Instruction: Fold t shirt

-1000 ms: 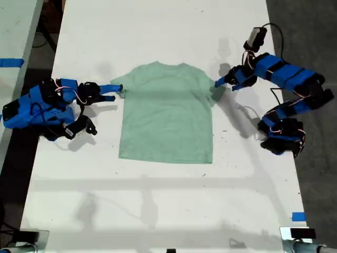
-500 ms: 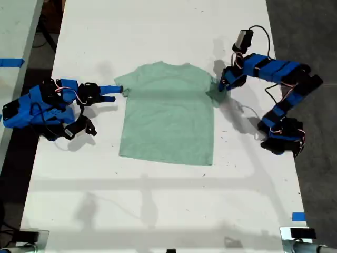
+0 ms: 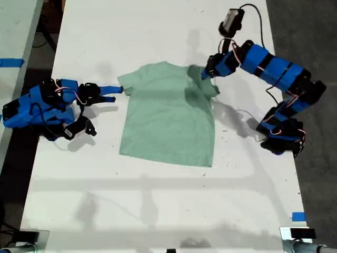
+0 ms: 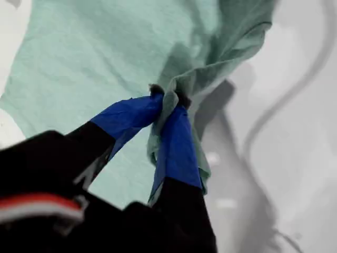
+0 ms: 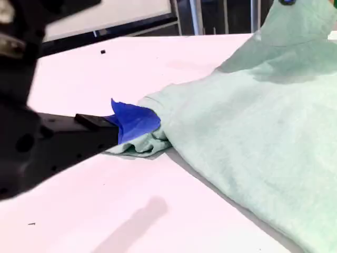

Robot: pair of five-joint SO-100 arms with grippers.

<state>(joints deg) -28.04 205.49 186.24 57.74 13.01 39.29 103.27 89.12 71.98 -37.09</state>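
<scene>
Mint-green cloth fills most of both wrist views: the t shirt (image 3: 168,118) is plain, short-sleeved and round-necked, and lies near the middle of the white table (image 3: 158,211). Its hem, the edge nearest the exterior camera, lies flat and roughly straight, and the body is smooth with only faint creases. At the exterior view's left, my second gripper (image 5: 138,126) sits low on the table, its blue-taped tip against the bunched edge of one sleeve; whether its jaws are clenched cannot be told. Farther back, at the exterior view's right, my first gripper (image 4: 167,100) is clamped on the other sleeve, its two blue-taped fingers (image 4: 176,150) pinching a gathered ridge of cloth. That sleeve is raised off the table and drawn over the shoulder area, casting a shadow on the chest. The collar lies at the far edge of the garment.
</scene>
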